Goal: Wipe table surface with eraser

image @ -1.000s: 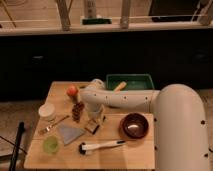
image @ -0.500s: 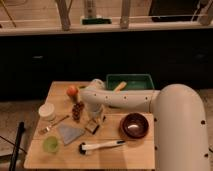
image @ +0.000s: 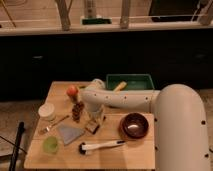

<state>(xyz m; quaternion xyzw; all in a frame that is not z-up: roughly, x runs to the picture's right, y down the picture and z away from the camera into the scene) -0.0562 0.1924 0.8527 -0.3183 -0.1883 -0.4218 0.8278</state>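
Observation:
The table surface [image: 57,97] is a light tan wooden top in the lower middle of the camera view. The eraser [image: 92,127] is a small block with a tan top and a dark face. It lies near the table's middle, just right of a grey-blue cloth. My white arm reaches in from the right. My gripper [image: 96,118] points down directly over the eraser and is at or touching its top.
A green bin [image: 131,80] holding a yellow item stands at the back. A dark red bowl [image: 135,125] is at the right and a white-handled brush [image: 105,145] at the front. On the left are a grey-blue cloth [image: 70,133], green cup [image: 50,145], white cup [image: 47,111], brown cone [image: 76,111] and red fruit [image: 72,91].

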